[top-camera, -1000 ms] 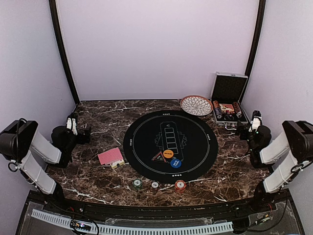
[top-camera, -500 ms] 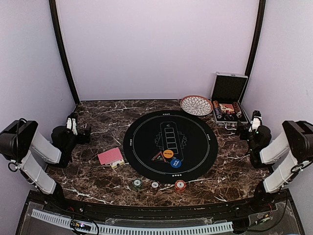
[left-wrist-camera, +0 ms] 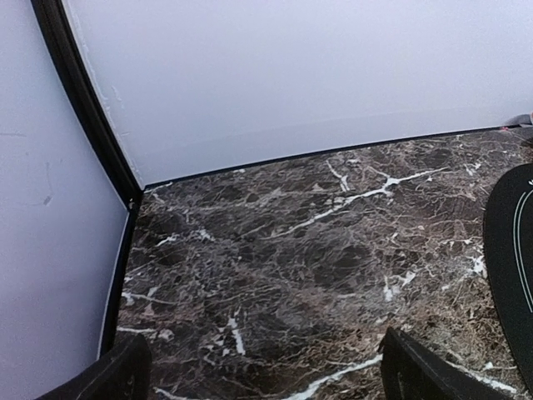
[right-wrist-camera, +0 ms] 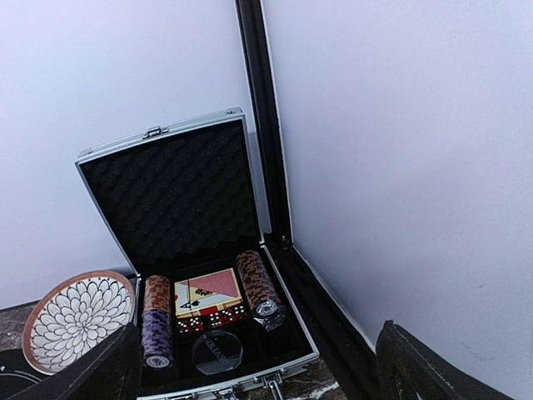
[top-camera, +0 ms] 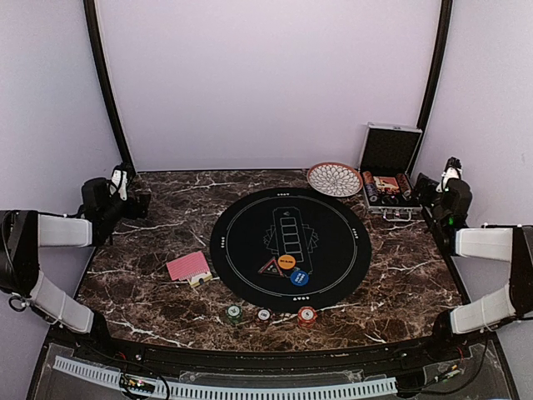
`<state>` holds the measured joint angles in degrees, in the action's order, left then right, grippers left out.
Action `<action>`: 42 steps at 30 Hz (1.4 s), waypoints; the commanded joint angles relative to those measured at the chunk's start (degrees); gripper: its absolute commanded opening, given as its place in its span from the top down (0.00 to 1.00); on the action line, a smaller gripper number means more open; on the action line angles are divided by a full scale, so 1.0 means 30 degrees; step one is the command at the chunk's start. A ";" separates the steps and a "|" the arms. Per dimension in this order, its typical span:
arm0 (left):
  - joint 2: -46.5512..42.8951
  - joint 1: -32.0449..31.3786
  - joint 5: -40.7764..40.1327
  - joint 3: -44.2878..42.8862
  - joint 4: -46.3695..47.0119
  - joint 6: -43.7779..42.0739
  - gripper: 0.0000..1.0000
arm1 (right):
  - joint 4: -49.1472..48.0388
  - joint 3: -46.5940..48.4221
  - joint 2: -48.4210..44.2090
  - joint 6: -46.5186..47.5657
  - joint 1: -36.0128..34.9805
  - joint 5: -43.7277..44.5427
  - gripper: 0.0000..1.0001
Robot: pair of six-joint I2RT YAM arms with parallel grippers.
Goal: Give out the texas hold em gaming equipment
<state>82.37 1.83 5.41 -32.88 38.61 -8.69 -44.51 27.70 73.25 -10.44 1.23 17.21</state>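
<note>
Plainly, almost nothing is dealt out yet. The pink-red-backed playing cards (top-camera: 188, 266) lie face down in one stack on the brown marble table (top-camera: 166, 225), just off the round black felt mat (top-camera: 333, 242) at its 8 o'clock. Small round green chips (top-camera: 234, 313), white chips (top-camera: 264, 315) and red chips (top-camera: 307, 316) sit in a row past the mat's 6 o'clock, near my bases. The orange button disc (top-camera: 286, 262) and blue button disc (top-camera: 300, 278) rest on the mat toward 6 o'clock, just beside each other. More chip rolls (right-wrist-camera: 156, 321) and a card box (right-wrist-camera: 208, 293) lie in the open silver aluminium case (right-wrist-camera: 166, 192) at 2 o'clock, next to the patterned round bowl (right-wrist-camera: 75, 317).

My left gripper (left-wrist-camera: 265, 342) hangs spread wide and empty over bare marble at 10 o'clock. My right gripper (right-wrist-camera: 258, 333), just as wide and empty, faces the case. So I judge the whole share-out is left to do.

I cannot count the chips in any pile. A small pale thing at the cards' near corner is too small to name. The mat's print is unreadable, and both wrist views cut off my fingers.
</note>
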 commanded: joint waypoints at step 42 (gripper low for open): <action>-0.1776 0.1177 0.2166 -1.0415 -2.2618 -0.2535 0.01 | 2.0813 1.3206 0.7375 -0.3682 -1.7070 -0.5395 0.41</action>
<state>79.15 4.99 10.46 -62.02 -27.03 -15.09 15.79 64.66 92.99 -21.56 -45.93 0.23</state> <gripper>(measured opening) 0.989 0.624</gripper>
